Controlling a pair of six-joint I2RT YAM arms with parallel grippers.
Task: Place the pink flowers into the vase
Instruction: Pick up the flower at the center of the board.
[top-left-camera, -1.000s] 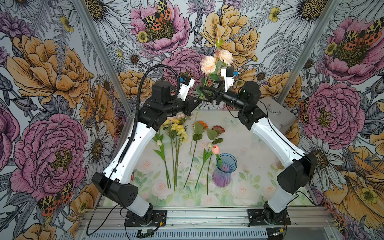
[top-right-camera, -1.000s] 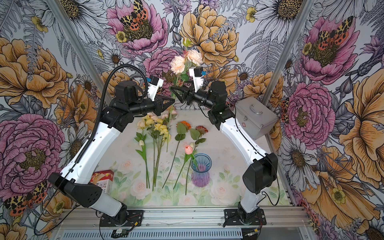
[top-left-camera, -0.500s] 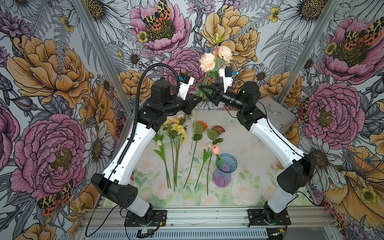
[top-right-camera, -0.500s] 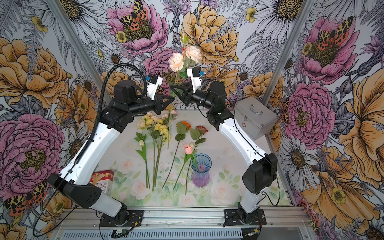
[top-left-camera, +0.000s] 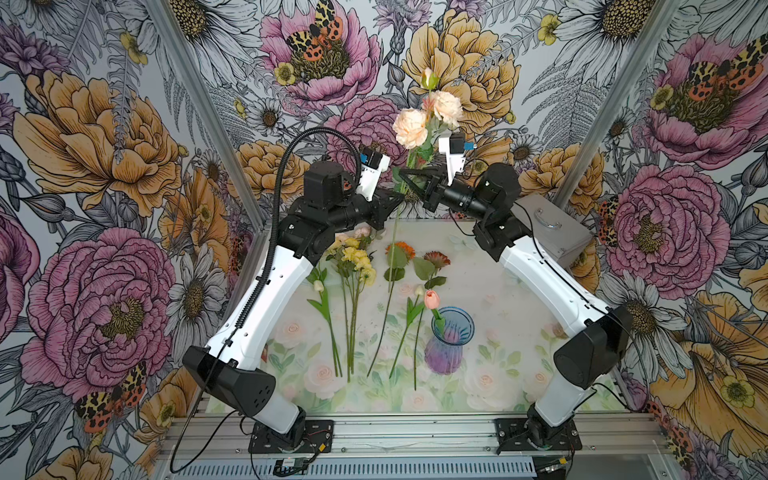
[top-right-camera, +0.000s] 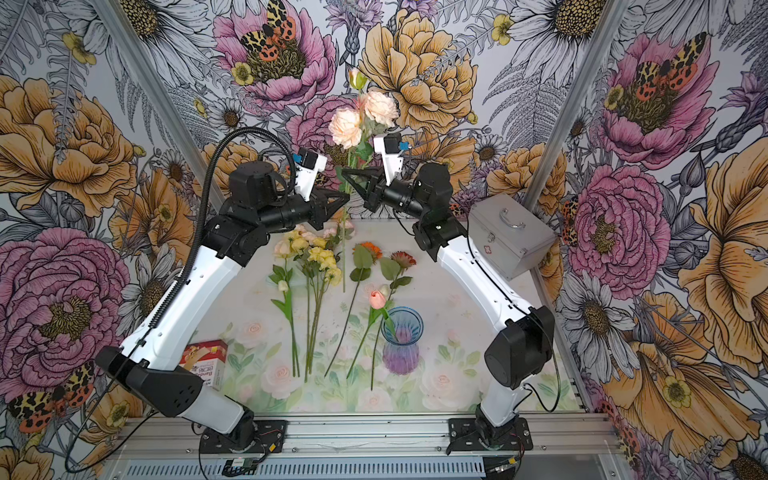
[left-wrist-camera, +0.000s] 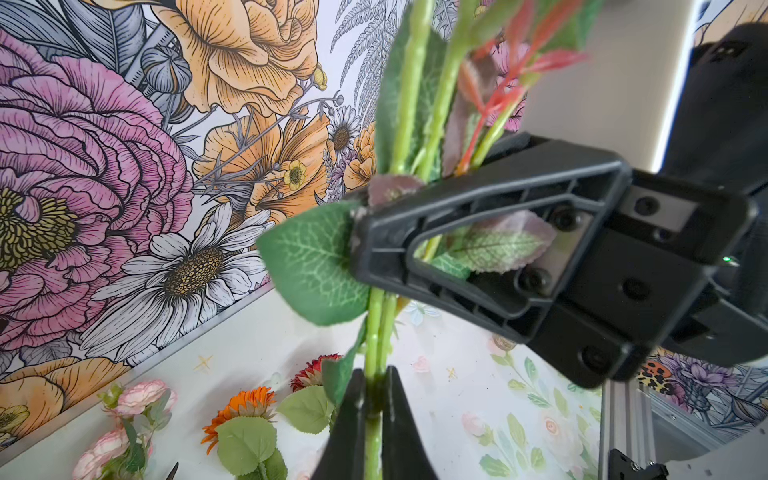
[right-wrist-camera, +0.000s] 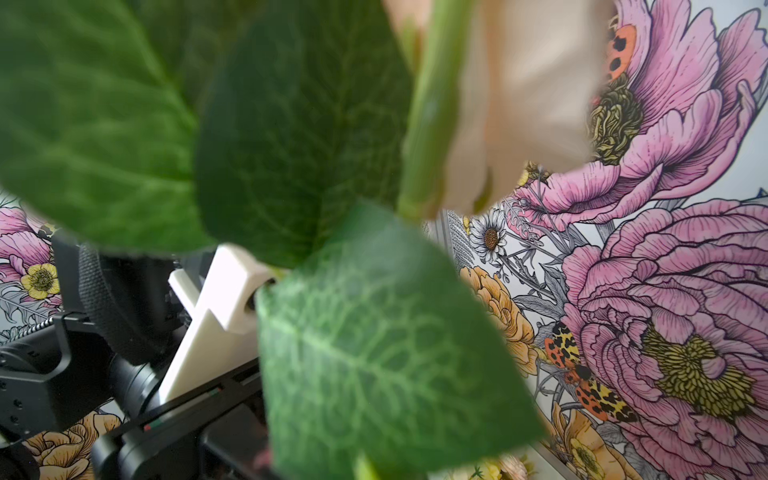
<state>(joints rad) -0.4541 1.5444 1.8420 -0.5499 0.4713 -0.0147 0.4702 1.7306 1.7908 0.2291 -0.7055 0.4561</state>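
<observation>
Looking across the floral-print table (top-left-camera: 498, 332), we've got one long pink spray (top-left-camera: 410, 128) standing upright in the air over the far end, well apart from the vase (top-left-camera: 449, 345) near the front. Both arms have it: the left gripper (left-wrist-camera: 374, 390) is pinched tight on the bare stem (left-wrist-camera: 374, 324), and the right gripper (left-wrist-camera: 361, 232) is clamped just above, with leaves (left-wrist-camera: 311, 262) caught in its jaws. Danger here, I reckon: with two grips on one stem, any mismatched pull could bend it or drag it loose. Leaves smother the right wrist view too. And the tulip (top-left-camera: 432, 299) already leans in that wide mouth, so a tall, top-heavy spray could snag it or tip the vase.
</observation>
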